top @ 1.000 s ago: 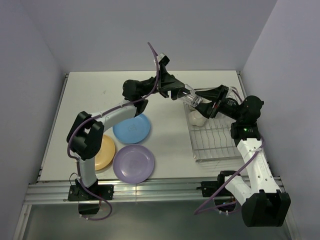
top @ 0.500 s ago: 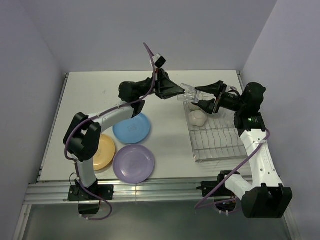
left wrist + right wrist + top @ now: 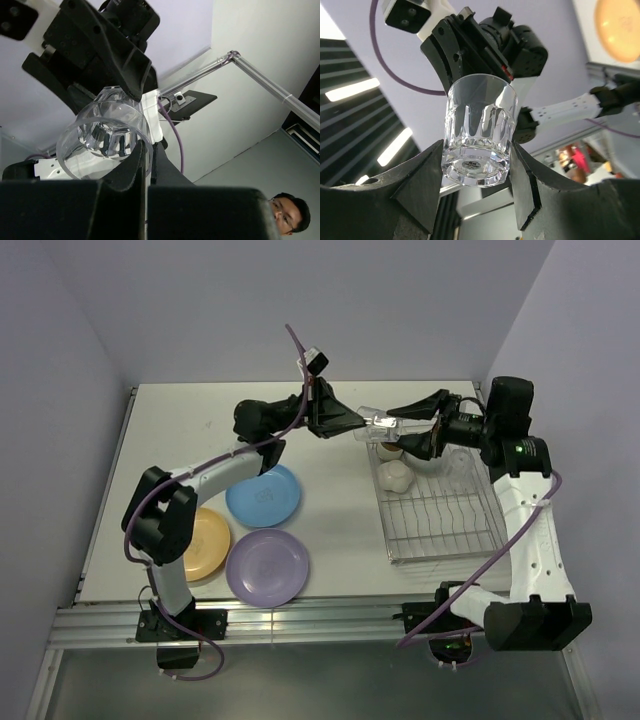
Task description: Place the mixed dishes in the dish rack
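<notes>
Top external: white table [image 3: 180,430] between lilac walls; blue plate [image 3: 263,497], orange-yellow plate [image 3: 205,543] and purple plate [image 3: 267,566] lie left of the dish rack [image 3: 440,522]. Above its far corner, left gripper [image 3: 368,424] and right gripper [image 3: 400,427] meet, both grippers about as high as before. Left wrist: the left one clamps the clear glass [image 3: 102,135] at its rim. Right wrist: the right one pinches its base.

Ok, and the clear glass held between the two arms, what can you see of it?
The clear glass is a short, faceted tumbler with a thick base. It is empty and lies roughly horizontal in mid-air near the far end of the dish rack. The left hand grips its rim end, and the right hand sits against both sides of its base. Nothing else touches it.
</notes>
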Tool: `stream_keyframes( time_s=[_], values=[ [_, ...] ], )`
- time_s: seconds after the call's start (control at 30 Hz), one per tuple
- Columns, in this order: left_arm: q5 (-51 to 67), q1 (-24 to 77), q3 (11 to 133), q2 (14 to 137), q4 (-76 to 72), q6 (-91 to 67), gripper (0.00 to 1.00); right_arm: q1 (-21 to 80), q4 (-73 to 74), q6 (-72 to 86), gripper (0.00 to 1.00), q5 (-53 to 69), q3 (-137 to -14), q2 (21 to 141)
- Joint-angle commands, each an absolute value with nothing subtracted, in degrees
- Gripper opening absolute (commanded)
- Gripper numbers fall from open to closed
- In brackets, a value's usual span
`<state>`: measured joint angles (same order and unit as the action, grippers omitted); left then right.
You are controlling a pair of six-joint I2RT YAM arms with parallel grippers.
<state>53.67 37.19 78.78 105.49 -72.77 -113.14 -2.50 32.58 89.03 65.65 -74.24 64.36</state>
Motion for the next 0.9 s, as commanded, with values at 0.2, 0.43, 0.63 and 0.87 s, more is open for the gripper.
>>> stream_keyframes(
  time_s=[0.2,0.43,0.63,0.87],
  values=[
    [63.9,40.25,74.37,105.03,-70.92,-116.89,0.32,-0.26,47.72,61.63,0.0,50.72,-89.38,70.22],
    [62.23,38.15,66.63,103.36,-73.13,-119.01,0.99,-0.35,53.96,54.76,0.0,43.87,-93.25,71.63],
    [61.61,36.57,60.21,100.99,-66.3,-114.45,0.99,-0.53,55.19,53.62,0.0,41.41,-94.65,72.16],
    [56.27,29.72,58.17,90.46,-18.52,-82.54,0.99,-0.79,65.91,40.63,0.0,23.43,-101.6,74.97]
  ],
)
